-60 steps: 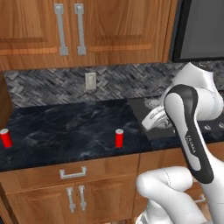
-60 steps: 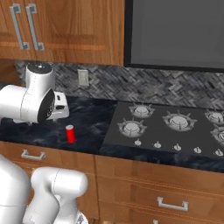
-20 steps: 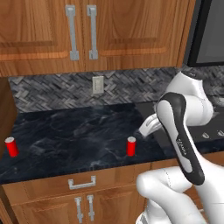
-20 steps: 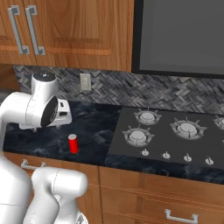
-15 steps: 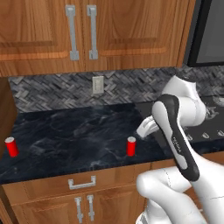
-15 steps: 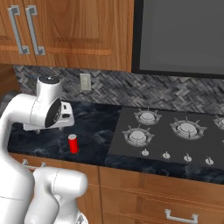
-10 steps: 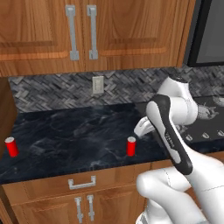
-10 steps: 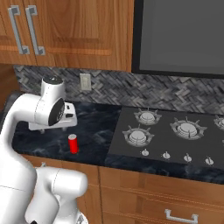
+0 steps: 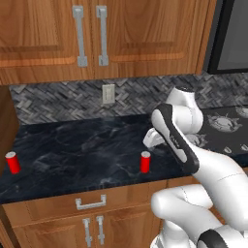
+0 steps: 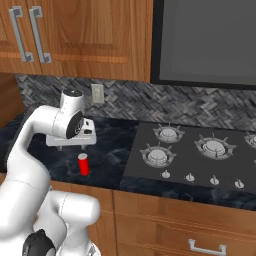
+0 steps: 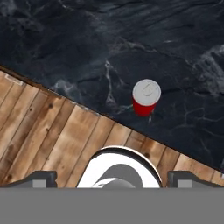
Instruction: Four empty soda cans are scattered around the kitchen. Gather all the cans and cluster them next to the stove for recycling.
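Arm has swung forward and down since a second ago, bringing the gripper (image 10: 71, 146) above the can (image 10: 83, 164) with jaws spread wide and empty. That can (image 11: 146, 97), bright red with a silvery-grey top, stands upright on the counter (image 9: 82, 150) near its front edge, left of the stove (image 10: 200, 157). Another can (image 9: 13, 162) stands far left on the counter.
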